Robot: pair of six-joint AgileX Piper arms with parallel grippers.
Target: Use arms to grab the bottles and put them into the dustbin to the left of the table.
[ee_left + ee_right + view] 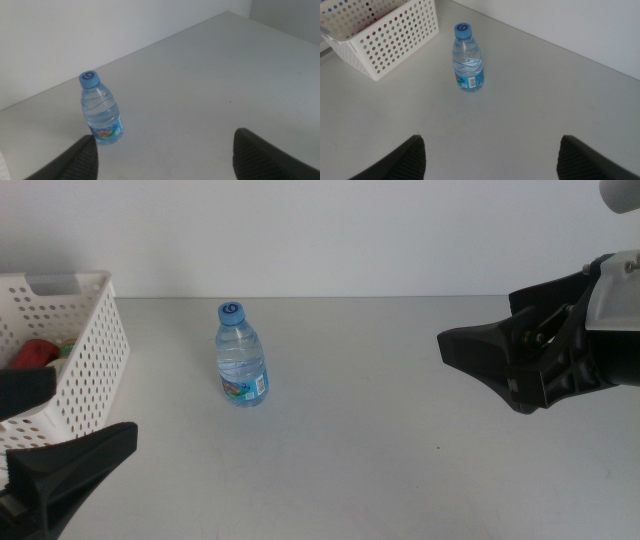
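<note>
A clear water bottle [242, 355] with a blue cap stands upright on the table [400, 470], left of centre. The white perforated dustbin [95, 360] stands at the left edge, a short way left of the bottle. Something red [32, 355] and a bit of yellow-green lie inside it. My left gripper [95, 408] is open and empty at the bottom left, in front of the dustbin. My right gripper [478, 322] is open and empty at the right, above the table, pointing toward the bottle. The bottle also shows in the left wrist view [101, 107] and the right wrist view [468, 57], well ahead of both grippers.
A plain white wall runs along the table's far edge. The dustbin's wall [395, 40] shows in the right wrist view beside the bottle. Bare tabletop lies between the bottle and the right gripper.
</note>
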